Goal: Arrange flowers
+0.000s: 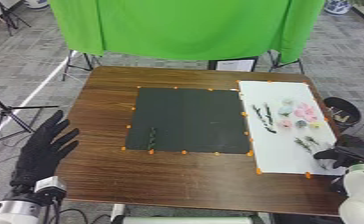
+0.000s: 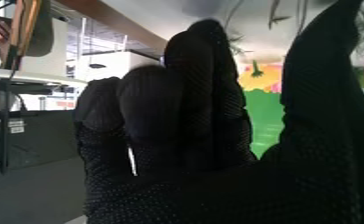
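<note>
We see brown-grained table, black mat, white sheet, pink flower, yellow flower, bright green cloth

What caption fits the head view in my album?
A green sprig lies on the black mat, while flowers rest on the white sheet near the robot's right hand.
</note>
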Available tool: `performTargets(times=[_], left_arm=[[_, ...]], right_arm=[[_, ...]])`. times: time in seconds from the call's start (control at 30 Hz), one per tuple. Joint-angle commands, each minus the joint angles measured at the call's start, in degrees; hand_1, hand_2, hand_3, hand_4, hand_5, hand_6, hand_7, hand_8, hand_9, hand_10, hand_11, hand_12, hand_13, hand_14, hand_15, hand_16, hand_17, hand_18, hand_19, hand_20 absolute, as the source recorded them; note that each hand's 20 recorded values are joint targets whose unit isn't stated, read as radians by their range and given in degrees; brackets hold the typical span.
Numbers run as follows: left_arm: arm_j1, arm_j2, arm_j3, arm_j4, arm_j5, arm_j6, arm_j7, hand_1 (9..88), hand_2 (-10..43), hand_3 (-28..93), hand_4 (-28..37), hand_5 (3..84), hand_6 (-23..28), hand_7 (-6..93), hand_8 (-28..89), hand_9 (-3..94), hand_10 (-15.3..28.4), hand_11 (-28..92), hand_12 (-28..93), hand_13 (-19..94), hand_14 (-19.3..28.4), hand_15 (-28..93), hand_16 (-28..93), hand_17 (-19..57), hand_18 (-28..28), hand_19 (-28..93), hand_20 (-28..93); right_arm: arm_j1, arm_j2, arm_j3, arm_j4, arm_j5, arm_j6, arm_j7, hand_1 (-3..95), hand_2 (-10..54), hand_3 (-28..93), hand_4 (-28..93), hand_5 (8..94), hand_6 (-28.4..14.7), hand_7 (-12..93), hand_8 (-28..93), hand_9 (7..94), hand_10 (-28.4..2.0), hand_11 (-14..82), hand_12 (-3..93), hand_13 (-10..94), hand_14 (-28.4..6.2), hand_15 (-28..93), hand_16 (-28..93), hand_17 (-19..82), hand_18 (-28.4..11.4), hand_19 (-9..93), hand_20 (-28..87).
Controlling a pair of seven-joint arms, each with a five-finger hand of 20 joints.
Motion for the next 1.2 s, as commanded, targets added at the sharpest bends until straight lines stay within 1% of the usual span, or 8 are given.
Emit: performTargets(times=[0.03, 0.23, 0.3, 0.4, 0.57, 0.73, 1.0, 1.2], left_arm=[[0.25, -0.52, 0.1, 0.2, -0.16, 0.06, -0.19, 24.9, -4.3, 69, -24.7, 23.0, 2.5, 18.0, -9, 17.7, 10.1, 15, 20, 17, 14.9, 27, 3, -12.4, 23.0, 37, 10], [-0.03, -0.48, 0.32, 0.39, -0.25, 0.19, -0.4, 24.8, -3.9, 69, -24.7, 23.0, 2.5, 18.0, -9, 17.7, 10.0, 15, 20, 17, 15.0, 27, 2, -12.4, 23.0, 37, 10], [0.03, -0.47, 0.27, 0.31, -0.25, 0.26, -0.4, 24.7, -3.7, 69, -24.8, 23.0, 2.5, 18.0, -9, 17.7, 10.1, 15, 20, 17, 15.0, 27, 2, -12.4, 23.0, 37, 10], [-0.01, -0.45, 0.38, 0.36, -0.26, 0.31, -0.41, 24.7, -3.6, 69, -24.9, 23.0, 2.5, 18.0, -9, 17.7, 10.1, 15, 20, 17, 15.0, 27, 2, -12.4, 23.0, 37, 10], [0.0, -0.47, 0.36, 0.38, -0.23, 0.18, -0.42, 24.7, -3.5, 69, -25.0, 23.0, 2.5, 18.1, -9, 17.7, 10.1, 15, 20, 17, 15.0, 27, 2, -12.4, 23.0, 37, 10], [-0.03, -0.46, 0.37, 0.34, -0.21, 0.24, -0.43, 24.6, -3.5, 69, -25.1, 23.1, 2.6, 18.0, -9, 17.7, 10.1, 15, 20, 17, 15.1, 27, 2, -12.4, 23.0, 37, 10], [0.13, -0.4, 0.13, 0.2, -0.11, 0.14, -0.39, 24.4, -3.5, 69, -25.1, 23.1, 2.6, 17.8, -9, 17.7, 10.0, 15, 20, 17, 14.9, 27, 2, -12.4, 23.1, 38, 10], [-0.11, -0.3, 0.32, 0.19, -0.13, 0.05, -0.75, 24.5, -3.5, 69, -25.2, 23.1, 2.6, 17.7, -9, 17.7, 10.1, 15, 20, 17, 15.0, 27, 2, -12.4, 23.0, 37, 10]], right_arm=[[-0.41, 0.28, -0.64, 0.78, 3.52, 0.56, -2.98, 45.5, -9.5, 73, -28, 69.2, -0.4, 44, 8, 81.6, -7.5, 44.7, 45.8, 77, -5.6, 73, 32, 37, -20.1, 85, 45], [-2.14, -0.42, 1.19, 0.65, 5.3, -0.26, -6.22, 47.2, -9.5, 83, -28, 71.3, 0.5, 45, 15, 84.5, -7.1, 42.1, 51.5, 78, -6.1, 74, 33, 38, -20.4, 86, 46], [-2.78, -0.59, 1.56, 0.55, 5.22, 2.66, -6.76, 45.1, -7.8, 85, -27, 70.0, 0.1, 46, 17, 83.5, -7.4, 43.7, 52.6, 77, -6.5, 75, 34, 37, -20.5, 86, 46], [-3.36, -0.76, 2.35, -0.19, 4.39, 5.3, -6.61, 39.9, -3.2, 88, -22, 68.2, -0.4, 50, 20, 80.3, -8.7, 52.7, 52.6, 76, -7.3, 79, 34, 36, -20.8, 87, 48], [-4.09, -1.16, 4.05, -2.37, 3.46, 9.98, -6.07, 36.9, -3.4, 90, -18, 68.5, -0.5, 53, 22, 80.6, -8.7, 57.2, 53.1, 77, -7.3, 82, 34, 37, -21.3, 89, 49], [-3.86, -1.51, 5.21, -5.06, 3.69, 11.43, -5.31, 35.2, -3.5, 92, -17, 69.4, -0.5, 53, 23, 81.3, -8.8, 58.1, 53.6, 78, -7.6, 83, 34, 37, -21.5, 91, 49], [4.57, -1.09, 0.53, -9.88, 6.7, 14.3, -4.52, 34.3, -4.7, 93, -15, 70.8, -0.6, 52, 24, 82.5, -8.7, 58.5, 54.0, 79, -7.5, 84, 34, 38, -21.9, 92, 48], [18.22, -1.93, -10.38, -11.08, 9.68, 18.34, -6.02, 33.7, -4.9, 93, -13, 71.2, -0.8, 52, 25, 83.4, -8.5, 59.1, 54.0, 80, -7.4, 84, 35, 39, -22.0, 93, 48]])
